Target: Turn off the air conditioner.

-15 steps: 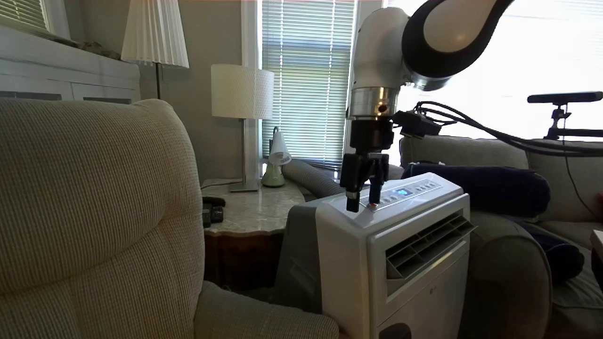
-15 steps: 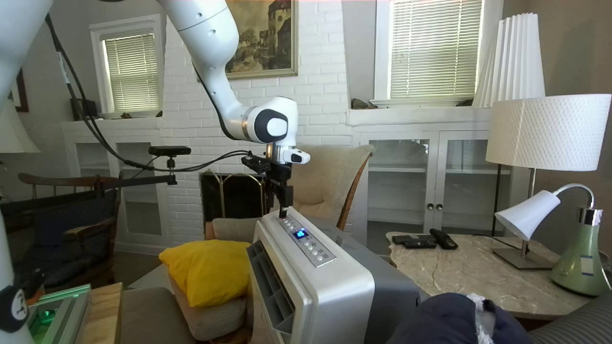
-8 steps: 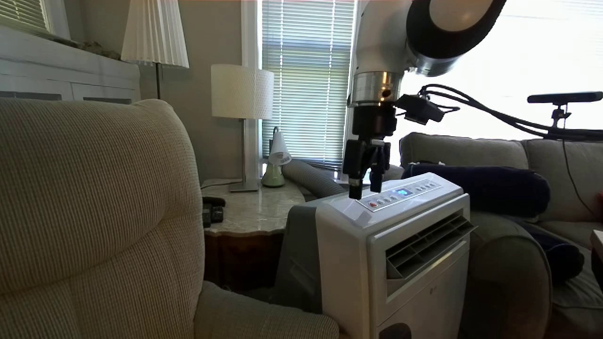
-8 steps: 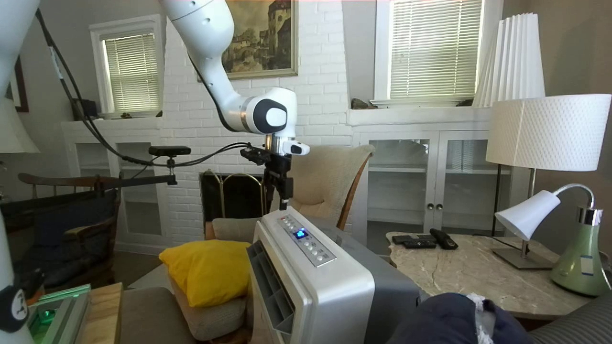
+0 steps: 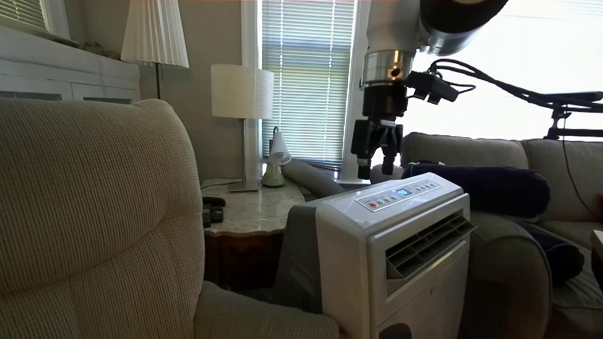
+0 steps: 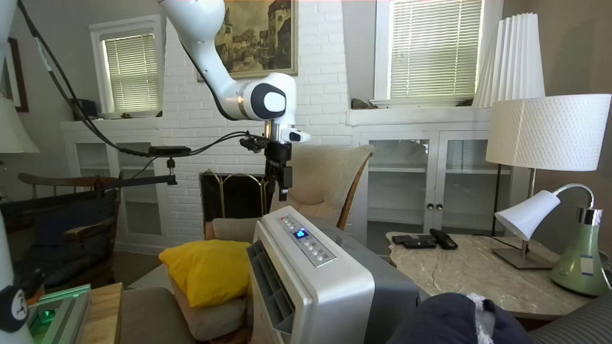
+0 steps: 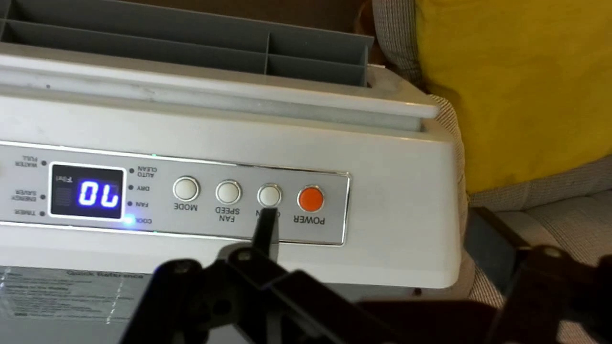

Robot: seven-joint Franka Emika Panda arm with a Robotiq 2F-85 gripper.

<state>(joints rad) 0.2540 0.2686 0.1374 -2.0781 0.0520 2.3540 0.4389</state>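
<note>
Grey wall (image 5: pixel 214 37) and a slatted window (image 5: pixel 308 84) back the scene in an exterior view. Far left, the chair (image 5: pixel 99 188) overlaps the left edge of the tabletop (image 5: pixel 259 212), so the dark remotes (image 5: pixel 216 214) there show only in part; I suppose they lie at that edge for a sitter's reach. Next, near the far edge, come the white lamp (image 5: pixel 242 92) and the green lamp (image 5: pixel 273 176), set back, I'd guess, out of the way of elbows. Past the far right corner runs the hose (image 5: pixel 313 178), probably carrying warm air to the window; its ends are hidden. Off the near right corner stands the air conditioner (image 5: pixel 346 263); whether it touches the tabletop I can't tell, and its foot is cut off. Beyond the right edge I, the gripper (image 5: pixel 376 173), hang above it, jaws apart with nothing between them, touching no button; spread so, I judge, one finger (image 7: pixel 264 231) could press alone. My wrist view runs from the display (image 7: pixel 87 192), lit blue, so I take the air conditioner to be on, past that finger, which covers part of the label of a white button (image 7: pixel 270 195), to the orange power button (image 7: pixel 311 199). Far right, the couch (image 5: pixel 461 147) bears a dark roll (image 5: pixel 480 188), too shadowed for me to name for certain.
</note>
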